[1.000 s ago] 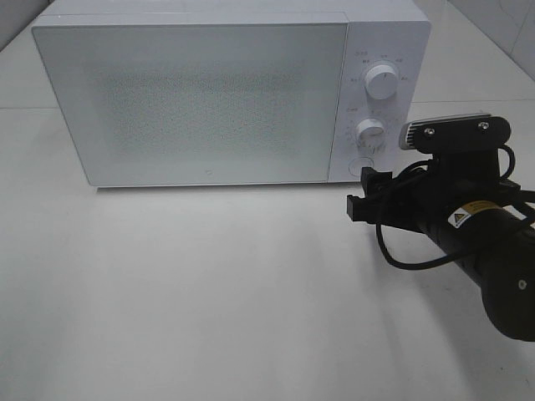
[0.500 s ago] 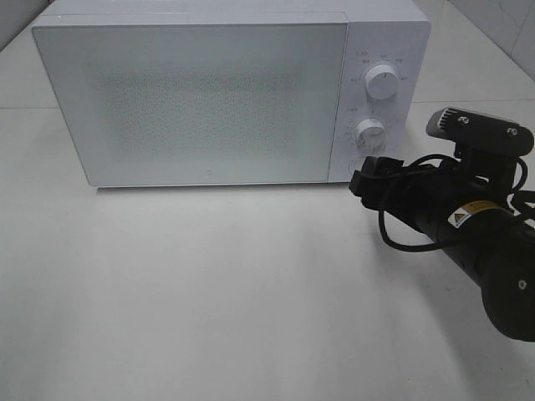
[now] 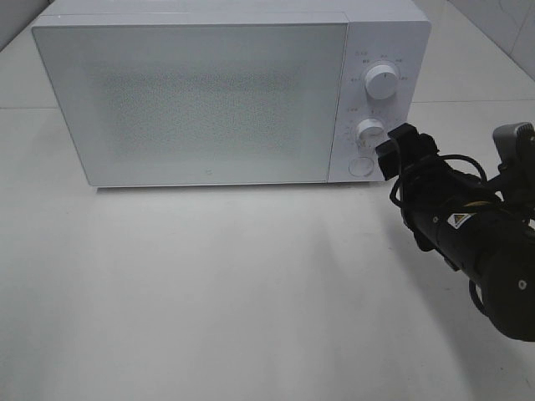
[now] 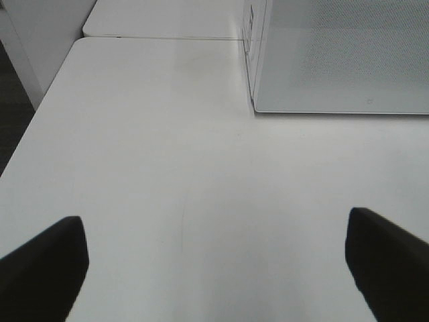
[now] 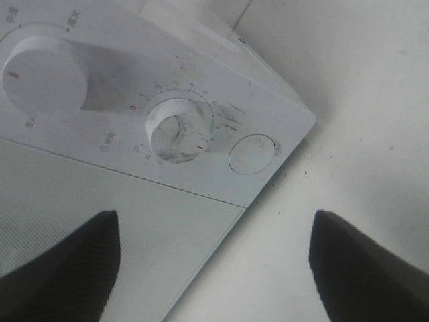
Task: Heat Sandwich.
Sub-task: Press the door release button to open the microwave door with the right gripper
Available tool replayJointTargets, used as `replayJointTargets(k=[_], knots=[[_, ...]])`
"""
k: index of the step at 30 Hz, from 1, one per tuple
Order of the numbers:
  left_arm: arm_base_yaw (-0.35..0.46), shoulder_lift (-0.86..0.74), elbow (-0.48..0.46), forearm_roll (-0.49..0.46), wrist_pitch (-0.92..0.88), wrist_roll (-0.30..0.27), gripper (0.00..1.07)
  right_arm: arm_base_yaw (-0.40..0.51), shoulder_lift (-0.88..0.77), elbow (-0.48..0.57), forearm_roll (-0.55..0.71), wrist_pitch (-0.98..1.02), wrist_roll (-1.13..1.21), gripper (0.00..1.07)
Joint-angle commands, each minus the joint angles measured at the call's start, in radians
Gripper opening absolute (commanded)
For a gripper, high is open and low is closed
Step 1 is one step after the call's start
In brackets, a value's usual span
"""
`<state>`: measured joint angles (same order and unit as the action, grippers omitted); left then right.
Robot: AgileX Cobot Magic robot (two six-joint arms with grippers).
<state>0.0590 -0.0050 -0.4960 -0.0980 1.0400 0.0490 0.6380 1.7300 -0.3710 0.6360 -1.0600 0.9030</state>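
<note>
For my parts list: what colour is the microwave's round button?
White; the round button shows best in the right wrist view.

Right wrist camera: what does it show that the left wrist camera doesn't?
Only the right wrist view shows the control panel, with the upper dial, the lower dial and the round button. Only the left wrist view shows the microwave's left side wall and the table's edge. Both share the microwave door, the white table and an open pincer: the right pincer, the left pincer.
</note>
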Motion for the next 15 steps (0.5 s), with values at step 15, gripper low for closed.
replayJointTargets(k=[15], knots=[[-0.008, -0.026, 0.002, 0.000, -0.004, -0.007, 0.98, 0.004, -0.004, -0.001, -0.005, 0.109, 0.517, 0.57]])
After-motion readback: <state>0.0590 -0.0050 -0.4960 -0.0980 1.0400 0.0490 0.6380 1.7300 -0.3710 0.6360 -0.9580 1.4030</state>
